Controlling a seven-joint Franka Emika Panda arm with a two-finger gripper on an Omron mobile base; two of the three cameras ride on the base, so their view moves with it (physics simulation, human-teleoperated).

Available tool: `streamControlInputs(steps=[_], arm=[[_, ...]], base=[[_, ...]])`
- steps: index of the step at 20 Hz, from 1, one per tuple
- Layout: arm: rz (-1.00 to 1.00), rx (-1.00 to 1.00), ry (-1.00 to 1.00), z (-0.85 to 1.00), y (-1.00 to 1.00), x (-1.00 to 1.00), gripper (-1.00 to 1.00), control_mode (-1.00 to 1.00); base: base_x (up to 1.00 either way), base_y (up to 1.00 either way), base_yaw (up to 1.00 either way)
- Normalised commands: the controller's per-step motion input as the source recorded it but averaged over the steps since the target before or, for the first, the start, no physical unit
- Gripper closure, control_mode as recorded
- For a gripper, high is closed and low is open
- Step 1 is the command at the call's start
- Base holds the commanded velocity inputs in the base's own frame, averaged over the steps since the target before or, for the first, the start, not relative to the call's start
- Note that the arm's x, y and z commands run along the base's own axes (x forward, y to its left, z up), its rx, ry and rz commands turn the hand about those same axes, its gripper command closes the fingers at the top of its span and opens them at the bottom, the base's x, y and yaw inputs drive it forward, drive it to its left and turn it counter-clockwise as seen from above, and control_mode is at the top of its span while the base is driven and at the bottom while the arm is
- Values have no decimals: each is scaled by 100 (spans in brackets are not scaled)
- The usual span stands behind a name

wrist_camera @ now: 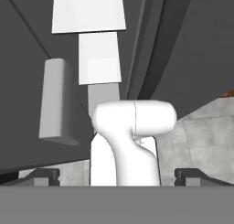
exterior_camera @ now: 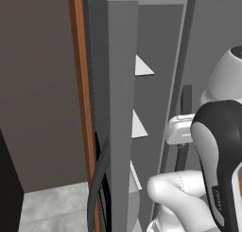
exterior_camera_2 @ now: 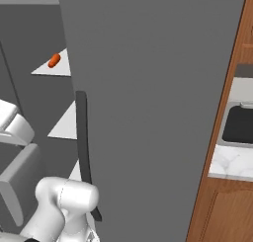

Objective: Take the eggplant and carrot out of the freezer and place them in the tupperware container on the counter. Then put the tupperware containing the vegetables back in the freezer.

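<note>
The freezer (exterior_camera_2: 148, 88) stands partly open, its grey door facing the right base view with the long dark handle (exterior_camera_2: 82, 137) along its left edge. White shelves (exterior_camera: 142, 67) show in the gap beside the door. The carrot (exterior_camera_2: 54, 60), a short orange stick, lies on the top shelf. The eggplant and the tupperware container are out of view. My gripper (wrist_camera: 118, 177) is open, its two dark fingertips (wrist_camera: 41, 176) far apart with nothing between them, in front of the freezer opening and looking down past the shelves (wrist_camera: 89, 10).
The marble counter (exterior_camera_2: 232, 164) with a dark sink (exterior_camera_2: 239, 122) lies to the right of the freezer, over a brown cabinet. A brown wooden strip (exterior_camera: 80, 84) borders the freezer on the left. A grey door bin (wrist_camera: 55, 99) hangs inside, and grey floor tiles (exterior_camera: 52, 202) lie below.
</note>
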Motion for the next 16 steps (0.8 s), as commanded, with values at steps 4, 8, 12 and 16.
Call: streamControlInputs(steps=[4, 8, 12, 16], arm=[[2, 14, -3, 23, 3, 13, -100, -100], [7, 33, -9, 63, 2, 28, -100, -100], [8, 25, -12, 60, 30, 33, -100, -100], [1, 6, -13, 41, 48, 38, -100, -100]], base=[[21, 10, 1], [0, 0, 0], [0, 0, 0], [0, 0, 0]])
